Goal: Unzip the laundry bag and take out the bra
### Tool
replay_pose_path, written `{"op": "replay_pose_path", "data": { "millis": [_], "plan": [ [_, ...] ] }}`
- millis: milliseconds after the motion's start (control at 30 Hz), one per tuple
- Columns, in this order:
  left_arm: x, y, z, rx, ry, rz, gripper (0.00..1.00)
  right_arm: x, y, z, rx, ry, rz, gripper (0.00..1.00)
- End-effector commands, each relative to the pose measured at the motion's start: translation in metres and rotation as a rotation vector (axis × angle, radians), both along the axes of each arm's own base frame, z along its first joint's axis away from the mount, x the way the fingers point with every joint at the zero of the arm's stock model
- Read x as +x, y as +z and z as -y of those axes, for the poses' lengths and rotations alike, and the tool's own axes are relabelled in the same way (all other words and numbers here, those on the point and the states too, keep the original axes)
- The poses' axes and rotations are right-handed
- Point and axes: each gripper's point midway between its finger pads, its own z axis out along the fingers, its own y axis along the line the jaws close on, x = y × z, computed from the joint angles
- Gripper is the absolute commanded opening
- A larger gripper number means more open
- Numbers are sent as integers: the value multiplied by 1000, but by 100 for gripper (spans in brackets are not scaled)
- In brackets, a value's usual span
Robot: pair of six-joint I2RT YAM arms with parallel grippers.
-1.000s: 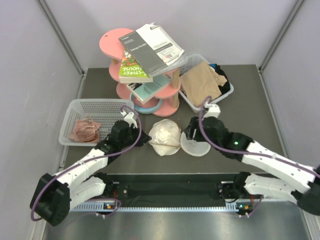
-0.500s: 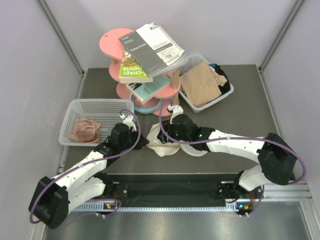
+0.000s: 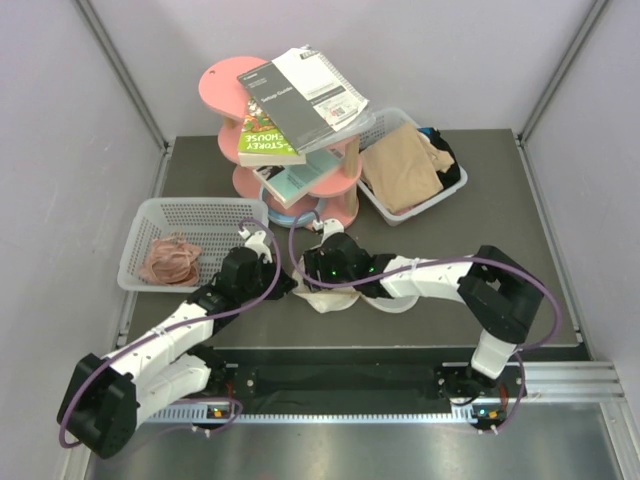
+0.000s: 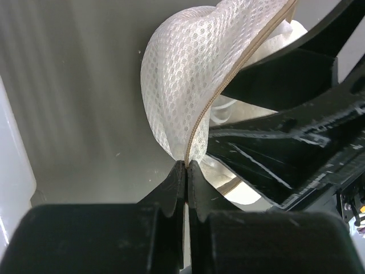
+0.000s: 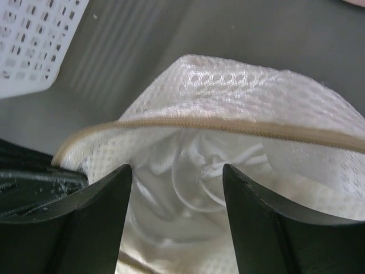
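Note:
The laundry bag (image 3: 392,298) lies near the table's front middle, unzipped, with its cream mesh (image 4: 185,74) pulled up and its tan zipper tape (image 5: 228,127) gaping. My left gripper (image 4: 186,166) is shut on the bag's zipper edge at its left side; in the top view it sits at the bag's left rim (image 3: 289,285). My right gripper (image 5: 177,188) is open, its fingers (image 5: 94,220) reaching into the bag's mouth on either side of the off-white bra (image 5: 197,182), whose thin straps show inside. In the top view the right gripper (image 3: 314,268) covers most of the bag.
A white mesh basket (image 3: 190,212) with a pinkish-brown bundle (image 3: 168,258) stands at the left, close to my left arm. A pink tiered stand (image 3: 245,85) with books is behind the bag. A tray with tan cloth (image 3: 400,165) sits at the back right.
My right arm has swung left from the bag's right side to over its open mouth, with its fingers now reaching in. My left gripper has kept its hold on the bag's edge.

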Motion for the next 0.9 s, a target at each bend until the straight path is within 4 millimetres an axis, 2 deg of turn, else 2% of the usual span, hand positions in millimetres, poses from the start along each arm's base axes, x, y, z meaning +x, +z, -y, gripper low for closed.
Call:
{"op": "replay_pose_path", "data": {
  "millis": [0, 100, 167, 200, 233, 300, 333, 400, 433, 467, 500, 533, 567, 600, 633, 667, 733, 867],
  "plan": [
    [2, 8, 2, -18, -1, 30, 0, 17, 13, -17, 35, -64, 54, 64],
    [1, 9, 1, -20, 1, 33, 0, 16, 1, -23, 29, -57, 26, 61],
    [1, 10, 1, -21, 2, 36, 0, 14, -7, -27, 31, -42, 4, 50],
    [1, 9, 0, -18, 6, 36, 0, 13, -9, -28, 36, -44, -4, 43],
    [1, 10, -1, -18, 7, 40, 0, 12, -11, -28, 40, -42, -8, 28],
    [2, 11, -2, -15, 13, 42, 0, 9, -7, -28, 61, -39, -11, 13],
    [2, 12, -2, -16, 17, 45, 0, 7, -8, -25, 69, -39, -9, 1],
    [2, 11, -4, -11, 26, 42, 0, 4, 9, -24, 114, -33, 7, 0],
    [3, 12, -5, -10, 35, 45, 0, -2, 7, -18, 115, -29, 3, 0],
    [3, 11, -5, -8, 37, 43, 0, -2, 28, -19, 168, -27, 30, 0],
    [4, 12, -5, -11, 44, 43, 0, -8, 25, -12, 168, -26, 26, 0],
    [5, 13, -7, -11, 56, 45, 0, -9, 30, -8, 180, -28, 35, 0],
    [6, 14, -7, -11, 61, 46, 0, -11, 49, -6, 225, -25, 61, 0],
    [6, 14, -7, -13, 64, 48, 0, -15, 47, 1, 222, -29, 59, 0],
    [7, 15, -7, -14, 69, 49, 0, -16, 53, 4, 239, -28, 69, 0],
    [7, 16, -7, -16, 73, 51, 0, -19, 68, 6, 276, -21, 87, 0],
    [8, 17, -7, -18, 78, 51, 0, -24, 74, 11, 299, -14, 97, 0],
    [9, 18, -5, -22, 66, 51, 0, -29, 106, 20, 386, -15, 143, 0]
  ]
}}
